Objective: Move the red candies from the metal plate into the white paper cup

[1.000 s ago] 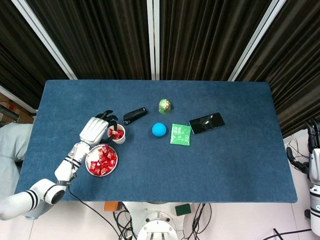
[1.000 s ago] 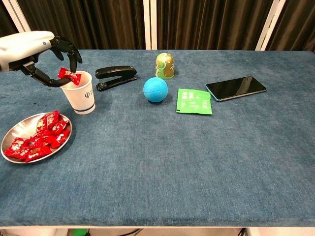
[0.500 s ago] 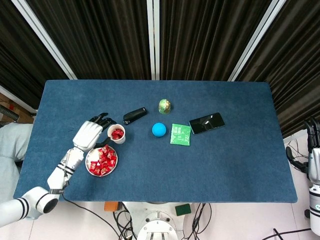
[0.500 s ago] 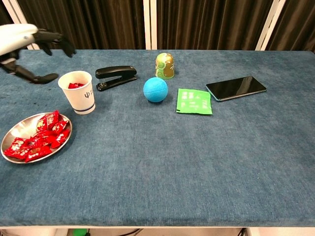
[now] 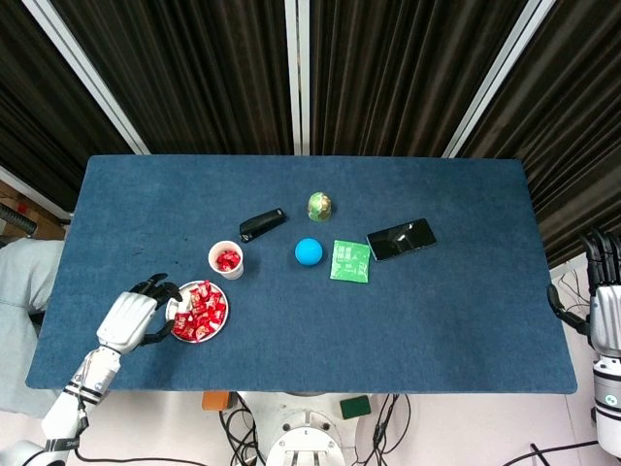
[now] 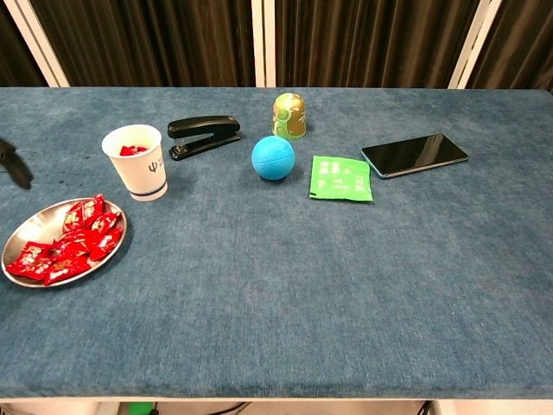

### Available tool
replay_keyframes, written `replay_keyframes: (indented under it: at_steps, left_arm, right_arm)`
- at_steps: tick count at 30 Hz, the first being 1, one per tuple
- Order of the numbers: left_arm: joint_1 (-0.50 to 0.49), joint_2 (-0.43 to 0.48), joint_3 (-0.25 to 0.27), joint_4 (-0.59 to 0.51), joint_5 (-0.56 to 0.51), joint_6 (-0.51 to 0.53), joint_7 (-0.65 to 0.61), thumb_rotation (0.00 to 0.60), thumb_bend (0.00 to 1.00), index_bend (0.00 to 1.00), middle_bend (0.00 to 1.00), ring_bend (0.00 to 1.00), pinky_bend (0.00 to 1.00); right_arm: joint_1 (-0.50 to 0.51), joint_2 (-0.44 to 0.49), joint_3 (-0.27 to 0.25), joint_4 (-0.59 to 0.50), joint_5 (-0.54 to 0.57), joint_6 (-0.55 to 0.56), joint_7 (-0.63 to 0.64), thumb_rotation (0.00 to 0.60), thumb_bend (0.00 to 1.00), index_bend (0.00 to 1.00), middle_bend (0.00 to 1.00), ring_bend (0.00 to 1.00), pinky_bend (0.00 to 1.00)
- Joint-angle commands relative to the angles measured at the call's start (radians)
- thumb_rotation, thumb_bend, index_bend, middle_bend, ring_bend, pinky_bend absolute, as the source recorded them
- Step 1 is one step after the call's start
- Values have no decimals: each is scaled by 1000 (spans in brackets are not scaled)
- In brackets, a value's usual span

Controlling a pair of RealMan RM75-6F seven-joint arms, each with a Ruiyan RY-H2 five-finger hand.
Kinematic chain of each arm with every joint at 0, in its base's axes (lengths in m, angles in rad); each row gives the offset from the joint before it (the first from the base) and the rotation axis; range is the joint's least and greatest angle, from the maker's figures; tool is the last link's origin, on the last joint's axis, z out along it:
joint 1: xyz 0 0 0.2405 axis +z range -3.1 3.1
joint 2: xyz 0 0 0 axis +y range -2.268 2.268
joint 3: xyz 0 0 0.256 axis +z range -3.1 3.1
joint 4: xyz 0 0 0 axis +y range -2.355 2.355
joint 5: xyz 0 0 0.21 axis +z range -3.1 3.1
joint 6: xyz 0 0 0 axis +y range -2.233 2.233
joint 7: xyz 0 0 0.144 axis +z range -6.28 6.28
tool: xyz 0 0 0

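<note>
We see the red candies (image 5: 201, 311) piled on the metal plate (image 6: 28, 226), with our left hand (image 5: 129, 318) just beside it.

A few candies already lie inside the white paper cup (image 6: 139, 162), which stands upright just behind the plate, near the black stapler (image 6: 204, 136). Our left hand hovers at the plate's left edge with its fingers (image 5: 155, 287) spread and loosely curled toward the rim, holding nothing; we cannot tell whether a fingertip touches the plate. Further right lie the blue ball (image 5: 309, 251), a green packet (image 5: 350, 260) and a phone (image 5: 401, 239). Our right hand (image 5: 604, 316) hangs off the table's right side; how its fingers lie we cannot tell.
</note>
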Motion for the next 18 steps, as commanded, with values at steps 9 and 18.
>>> replay_keyframes:
  at_steps: [9, 18]
  left_arm:
    - [-5, -75, -14, 61, 17, -43, -16, 600, 292, 391, 270, 118, 288]
    - [-37, -143, -47, 106, -10, -110, 52, 600, 283, 391, 270, 117, 288]
  right_arm:
    - [-1, 1, -5, -10, -5, 2, -13, 600, 339, 0, 0, 0, 0]
    - [0, 1, -5, -9, -1, -2, -14, 600, 337, 0, 0, 0, 0]
